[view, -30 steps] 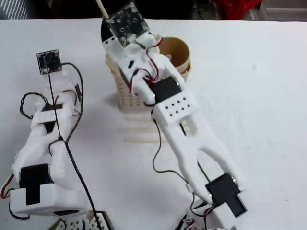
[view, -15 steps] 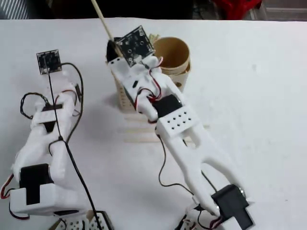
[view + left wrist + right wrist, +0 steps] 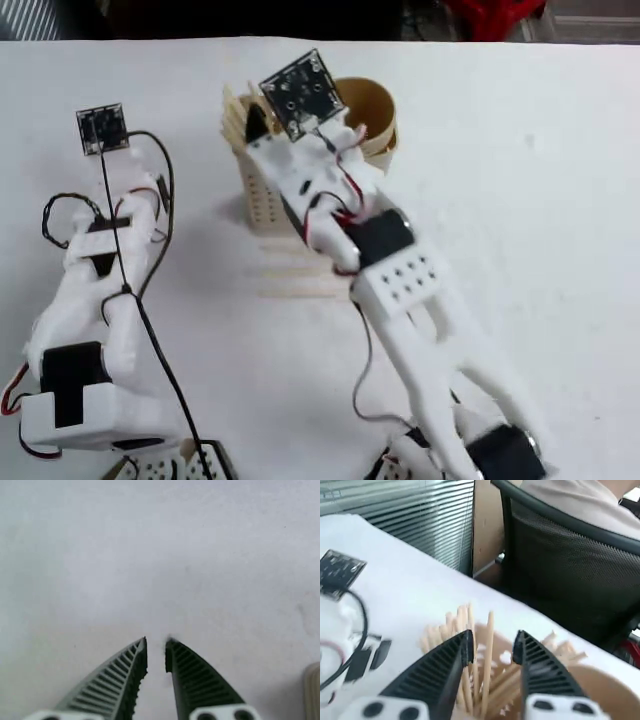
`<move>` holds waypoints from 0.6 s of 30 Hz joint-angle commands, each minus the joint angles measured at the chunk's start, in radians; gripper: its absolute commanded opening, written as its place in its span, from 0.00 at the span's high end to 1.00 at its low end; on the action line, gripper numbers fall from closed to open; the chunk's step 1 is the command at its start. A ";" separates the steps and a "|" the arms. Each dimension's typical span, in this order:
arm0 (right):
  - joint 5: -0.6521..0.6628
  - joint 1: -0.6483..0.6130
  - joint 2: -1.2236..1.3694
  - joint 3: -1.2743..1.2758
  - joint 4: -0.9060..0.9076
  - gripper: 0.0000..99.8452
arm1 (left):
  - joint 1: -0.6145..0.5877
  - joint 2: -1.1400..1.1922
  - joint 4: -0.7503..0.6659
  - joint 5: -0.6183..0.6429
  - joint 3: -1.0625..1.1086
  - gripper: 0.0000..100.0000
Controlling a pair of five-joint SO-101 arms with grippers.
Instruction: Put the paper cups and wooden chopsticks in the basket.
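A cream perforated basket stands at the table's far middle with several wooden chopsticks upright in it. My right gripper hovers just above them, open; one chopstick rises between its fingers, and I cannot tell if they touch it. A brown paper cup sits in the basket's right end, partly hidden by the arm. More chopsticks lie flat on the table in front of the basket. My left gripper is slightly open over bare white table, holding nothing.
The left arm sits folded at the table's left with its cable looping over it. A black mesh chair and window blinds stand beyond the far edge. The table's right side is bare white.
The chopstick that stuck up from my right gripper has gone down among those in the basket, and the gripper has let go. The right arm swung slightly right. The left arm stayed still.
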 commanded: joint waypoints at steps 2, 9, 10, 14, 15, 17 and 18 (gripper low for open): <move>0.026 0.021 -0.243 -0.014 0.421 0.90 | 0.013 -0.004 -0.003 0.002 -0.051 0.91; 0.358 0.019 -0.344 -0.015 0.782 0.86 | 0.013 -0.004 -0.003 0.002 -0.052 0.91; 0.381 0.015 -0.343 -0.008 0.814 0.86 | 0.013 -0.004 -0.003 0.002 -0.052 0.91; 0.537 -0.004 -0.308 0.071 0.880 0.86 | 0.013 -0.004 -0.003 0.002 -0.052 0.91; 0.565 -0.002 -0.289 0.100 0.874 0.86 | 0.013 -0.004 -0.003 0.002 -0.052 0.91; 0.608 -0.007 -0.243 0.161 0.855 0.86 | 0.013 -0.004 -0.003 0.002 -0.052 0.91; 0.624 -0.008 -0.216 0.192 0.835 0.86 | 0.013 -0.004 -0.003 0.002 -0.052 0.91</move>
